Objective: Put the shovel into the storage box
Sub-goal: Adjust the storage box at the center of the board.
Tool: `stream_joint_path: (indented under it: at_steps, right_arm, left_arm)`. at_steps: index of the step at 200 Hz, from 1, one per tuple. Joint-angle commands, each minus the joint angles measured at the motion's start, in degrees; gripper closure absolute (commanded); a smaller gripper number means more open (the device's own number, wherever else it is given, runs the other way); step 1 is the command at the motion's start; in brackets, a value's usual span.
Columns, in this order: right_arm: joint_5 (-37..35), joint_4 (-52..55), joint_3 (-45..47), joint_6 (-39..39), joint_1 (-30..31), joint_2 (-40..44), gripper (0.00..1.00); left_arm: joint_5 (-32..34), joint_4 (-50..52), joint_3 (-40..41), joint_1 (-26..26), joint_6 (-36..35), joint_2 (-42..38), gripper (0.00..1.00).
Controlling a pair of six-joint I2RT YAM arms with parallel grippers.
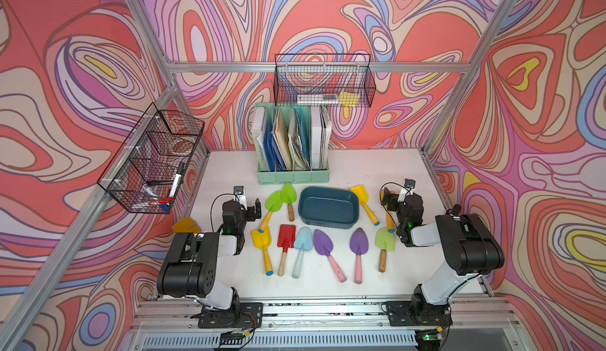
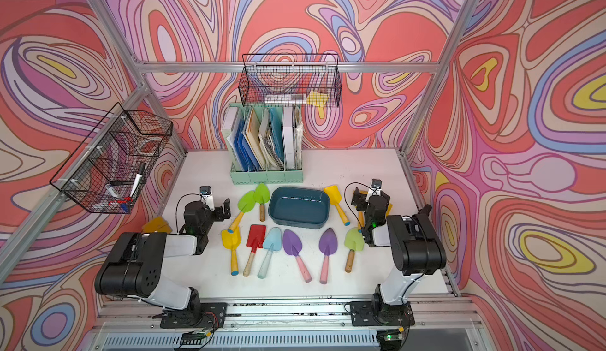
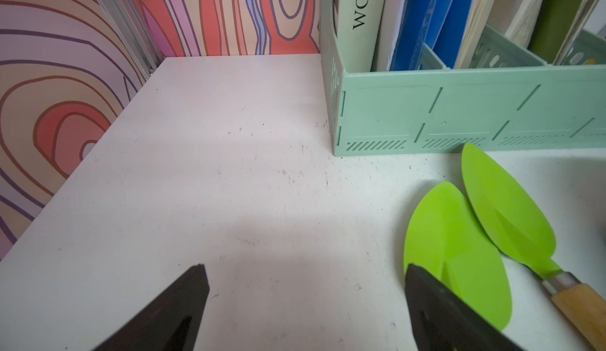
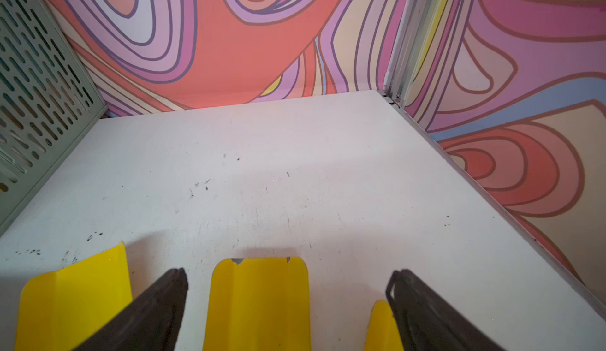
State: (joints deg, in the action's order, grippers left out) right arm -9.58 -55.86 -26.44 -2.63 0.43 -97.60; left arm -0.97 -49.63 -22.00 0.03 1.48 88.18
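the empty blue box (image 1: pixel 328 207) sits in the middle with toy shovels (image 1: pixel 286 235) fanned around it, none inside yet, within easy reach of the left gripper (image 1: pixel 253 211) and right gripper (image 1: pixel 388 198), which hover at either side with jaws spread wide, holding nothing, likely ready to pick.

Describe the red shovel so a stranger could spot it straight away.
Find the dark blue box on the white table. In the row of shovels along its near side, the red shovel lies between a yellow shovel and a pale blue shovel. It is the only red one, with a square blade.
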Motion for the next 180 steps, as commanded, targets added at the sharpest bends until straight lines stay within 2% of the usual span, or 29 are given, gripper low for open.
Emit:
stream_joint_path:
  at_steps: [1,170,180]
  right_arm:
    - [0.09,-0.19,0.33,-0.21,0.01,0.39,0.02]
    - [0.49,-0.29,0.36,-0.4,0.04,0.39,0.02]
    - [0.45,-0.64,0.59,-0.39,0.02,0.53,0.05]
  left_arm:
    - [-0.36,-0.29,0.21,0.14,-0.35,-0.16,0.01]
    - [-0.43,-0.29,0.21,0.1,-0.36,-0.13,0.01]
    - [-0.44,-0.02,0.01,0.14,-0.48,-0.03,0.01]
